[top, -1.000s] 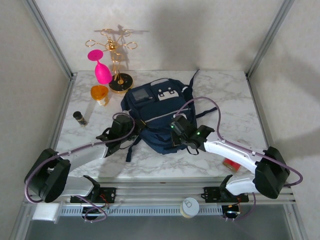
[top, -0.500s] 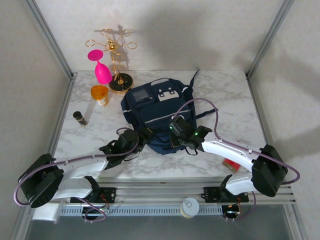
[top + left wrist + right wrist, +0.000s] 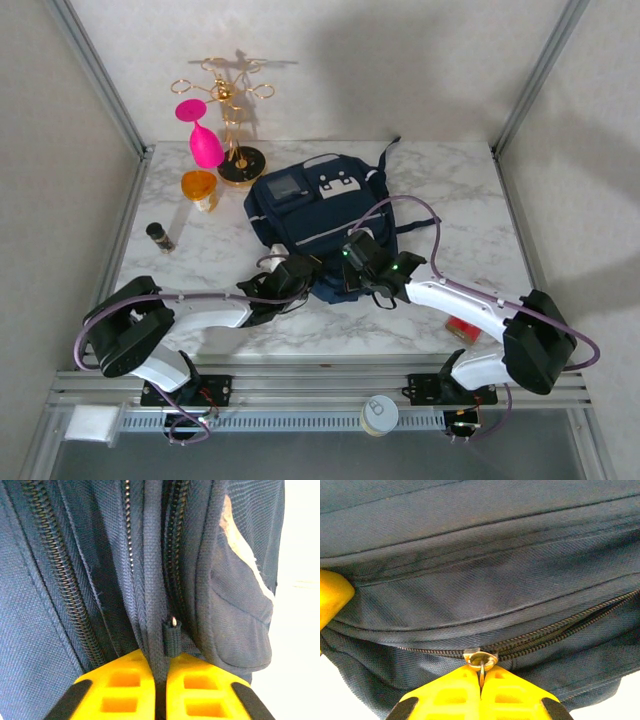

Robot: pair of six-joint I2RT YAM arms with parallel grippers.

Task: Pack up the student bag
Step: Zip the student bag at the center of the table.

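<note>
Both jaws now pinch the student bag (image 3: 310, 212).

Left arm (image 3: 200, 308): shoulder raised at the table's near-left corner, forearm lying low and reaching right along the near edge. Left gripper (image 3: 293, 277): yellow fingers (image 3: 125, 680) pressed together, tips pointing away from the base. Right arm (image 3: 460, 298): rises from the near-right corner, forearm stretched left toward the table's centre. Right gripper (image 3: 352, 262): its fingers (image 3: 515, 692) closed, pinching a zipper pull (image 3: 481, 661) at their tips. The two grippers sit near each other, not touching.
</note>
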